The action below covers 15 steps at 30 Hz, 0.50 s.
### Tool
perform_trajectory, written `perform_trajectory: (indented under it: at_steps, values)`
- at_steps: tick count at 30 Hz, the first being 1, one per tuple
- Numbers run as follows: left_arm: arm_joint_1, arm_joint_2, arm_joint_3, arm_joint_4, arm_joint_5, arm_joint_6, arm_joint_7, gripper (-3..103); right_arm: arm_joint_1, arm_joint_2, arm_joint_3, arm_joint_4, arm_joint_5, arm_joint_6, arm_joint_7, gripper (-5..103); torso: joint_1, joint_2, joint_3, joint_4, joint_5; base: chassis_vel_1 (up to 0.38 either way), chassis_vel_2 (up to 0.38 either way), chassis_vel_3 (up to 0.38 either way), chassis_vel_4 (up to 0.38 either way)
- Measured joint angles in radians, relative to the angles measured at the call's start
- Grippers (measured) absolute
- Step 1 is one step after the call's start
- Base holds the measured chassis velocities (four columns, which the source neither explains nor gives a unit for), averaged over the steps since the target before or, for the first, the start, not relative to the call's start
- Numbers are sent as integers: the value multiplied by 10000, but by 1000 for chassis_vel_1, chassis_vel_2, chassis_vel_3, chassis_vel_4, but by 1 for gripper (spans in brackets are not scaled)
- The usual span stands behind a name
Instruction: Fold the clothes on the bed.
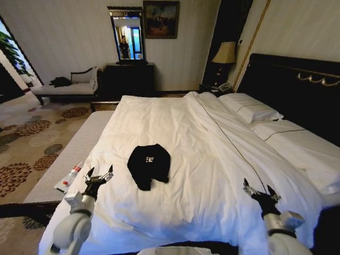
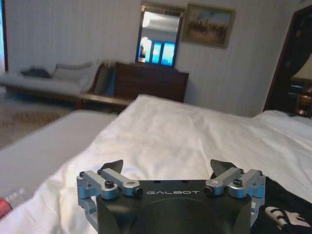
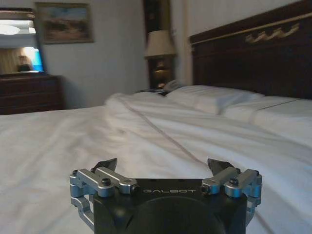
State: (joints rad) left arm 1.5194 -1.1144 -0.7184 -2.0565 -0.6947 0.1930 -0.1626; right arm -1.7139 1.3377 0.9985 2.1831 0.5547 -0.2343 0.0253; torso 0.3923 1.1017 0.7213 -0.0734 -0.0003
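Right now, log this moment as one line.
black T-shirt: bunched, unfolded on bed | left gripper: open, beside shirt | right gripper: open, above duvet

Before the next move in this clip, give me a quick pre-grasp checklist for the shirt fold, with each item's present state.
1. Black T-shirt located on the bed: ok, it lies bunched on the white duvet, between the two arms.
2. Shirt spread flat for folding: not ok, it is crumpled into a heap.
3. Left gripper ready: ok, fingers open, empty, hovering beside the shirt and apart from it.
4. Right gripper ready: ok, fingers open, empty, over the duvet and farther from the shirt.
5. Sleeves and hem identifiable: cannot tell, the folds hide them.
6. Stray items near the shirt: ok, a tube lies off on the bench by the left arm.
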Motion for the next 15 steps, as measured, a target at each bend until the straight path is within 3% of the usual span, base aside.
perform_trajectory:
  at_steps: [3,4,6,7,8,10,12,15]
  values:
    - [-824,542,211,745,-863,169,-114,100,525,-1301,-224,77,1188,-696,-2,100,1,0,0,-3,8,0,0,0,0]
    - [-824,542,211,745,-863,169,-114,100,525,-1301,-224,77,1188,-696,-2,100,1,0,0,-3,8,0,0,0,0]
    - [-1310,875,511,1255,-1115,194,-131,100,1124,-2789,-524,-56,2367,-1220,101,100,1,-1,1,2,-2,0,0,0,0]
    - [-1475,985,635,1412,-1193,202,-131,100,1389,-3216,-685,-166,2749,-1412,220,100,2,-1,1,3,-3,0,0,0,0]
    - [-1475,985,635,1412,-1193,202,-131,100,1389,-3216,-685,-166,2749,-1412,220,100,2,-1,1,3,-3,0,0,0,0]
    - [-2082,1342,1149,1898,-1538,251,-145,100,2409,-4260,-1416,-640,3722,-1837,578,100,1,-1,2,3,3,0,0,0,0]
    - [-2268,1431,1309,2039,-1638,270,-153,100,2755,-4496,-1706,-801,3977,-1963,670,100,1,-2,2,2,3,0,0,0,0]
    - [-2695,1551,1790,2411,-1809,314,-199,100,4637,-5257,-3303,-1726,5109,-2468,933,100,2,-2,2,-5,3,0,0,0,0]
